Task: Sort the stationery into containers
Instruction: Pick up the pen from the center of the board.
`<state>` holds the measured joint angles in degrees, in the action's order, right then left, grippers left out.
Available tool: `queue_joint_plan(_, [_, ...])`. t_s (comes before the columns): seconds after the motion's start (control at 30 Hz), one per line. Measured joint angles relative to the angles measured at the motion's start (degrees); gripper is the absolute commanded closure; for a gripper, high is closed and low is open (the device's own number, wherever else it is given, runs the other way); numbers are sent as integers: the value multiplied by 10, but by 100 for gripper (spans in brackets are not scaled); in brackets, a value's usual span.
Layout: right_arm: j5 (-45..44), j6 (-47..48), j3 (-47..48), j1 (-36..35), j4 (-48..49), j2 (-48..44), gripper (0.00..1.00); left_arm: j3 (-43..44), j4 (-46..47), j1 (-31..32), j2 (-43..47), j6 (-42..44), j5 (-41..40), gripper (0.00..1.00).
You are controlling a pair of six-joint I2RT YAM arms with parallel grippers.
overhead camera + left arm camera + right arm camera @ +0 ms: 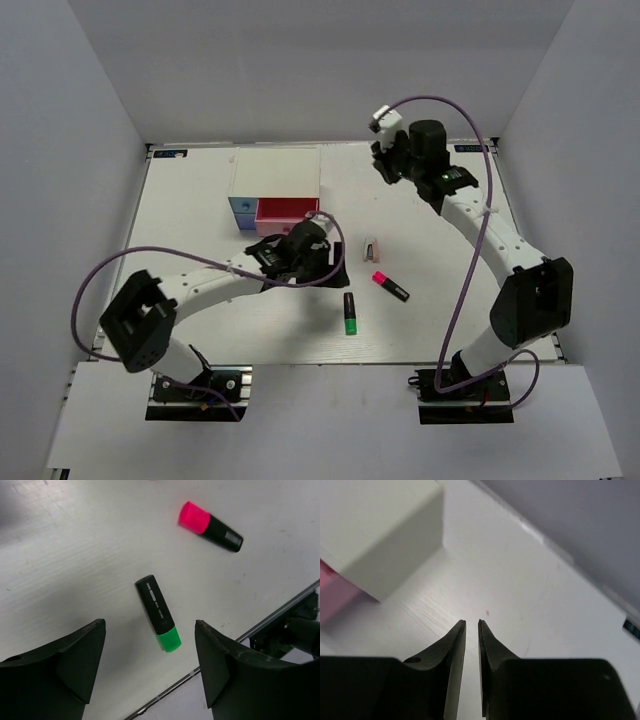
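Note:
A green-ended highlighter (350,313) (158,612) and a pink-ended highlighter (390,286) (210,526) lie on the white table right of centre. A small pale stapler (371,248) lies just beyond them. The white-topped box (275,172) (385,535) stands at the back, its pink-red drawer (287,210) (335,595) pulled out beside a light blue drawer (241,205). My left gripper (315,255) (150,624) hovers open and empty above the table, the green highlighter lying between its fingers in the left wrist view. My right gripper (385,168) (471,622) is raised right of the box, jaws shut on nothing.
The table's front metal rail (250,630) runs close in front of the green highlighter. Grey walls enclose the table on the left, back and right. A purple cable (470,260) trails along the right arm.

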<state>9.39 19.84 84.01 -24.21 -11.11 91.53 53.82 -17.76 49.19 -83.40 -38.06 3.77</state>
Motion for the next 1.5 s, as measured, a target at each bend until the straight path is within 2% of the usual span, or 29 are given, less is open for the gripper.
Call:
queue_joint_plan(0.13, [-42, -34, -82, 54, -27, -18, 79, 67, -44, 46, -92, -21, -30, 26])
queue_joint_plan(0.3, [-49, -63, -199, 91, -54, -60, 69, 121, -108, 92, -177, -54, -69, 39])
queue_joint_plan(0.37, [-47, -69, -234, 95, -56, -91, 66, 138, -137, 104, -200, -67, -86, 40])
queue_joint_plan(0.6, [-28, -82, -268, 103, -45, -152, 58, 213, -206, 131, -271, -97, -144, 41])
queue_joint_plan(0.7, [-17, -89, -279, 106, -40, -161, 56, 241, -228, 141, -291, -102, -165, 45])
queue_joint_plan(0.83, [-8, -94, -296, 107, -39, -169, 55, 266, -255, 148, -309, -110, -184, 73])
queue_joint_plan(0.93, [0, -96, -310, 107, -39, -178, 50, 268, -260, 152, -310, -112, -191, 79])
queue_joint_plan(1.03, [10, -92, -327, 108, -41, -193, 37, 268, -259, 153, -308, -110, -197, 85])
queue_joint_plan(1.07, [16, -91, -333, 108, -42, -199, 25, 266, -258, 153, -305, -106, -199, 89])
queue_joint_plan(1.17, [43, -77, -348, 110, -51, -214, 16, 258, -244, 149, -281, -74, -199, 100])
queue_joint_plan(1.23, [67, -64, -355, 111, -57, -221, 16, 253, -227, 144, -251, -41, -200, 100])
queue_joint_plan(1.3, [89, -52, -363, 112, -60, -225, 21, 252, -210, 137, -212, -5, -203, 100])
queue_joint_plan(1.33, [101, -45, -367, 113, -61, -226, 26, 254, -202, 131, -190, 15, -204, 100])
queue_joint_plan(1.37, [110, -40, -371, 113, -63, -227, 39, 259, -196, 125, -173, 31, -205, 100])
queue_joint_plan(1.5, [149, -13, -379, 115, -78, -228, 63, 290, -169, 89, -123, 103, -211, 100])
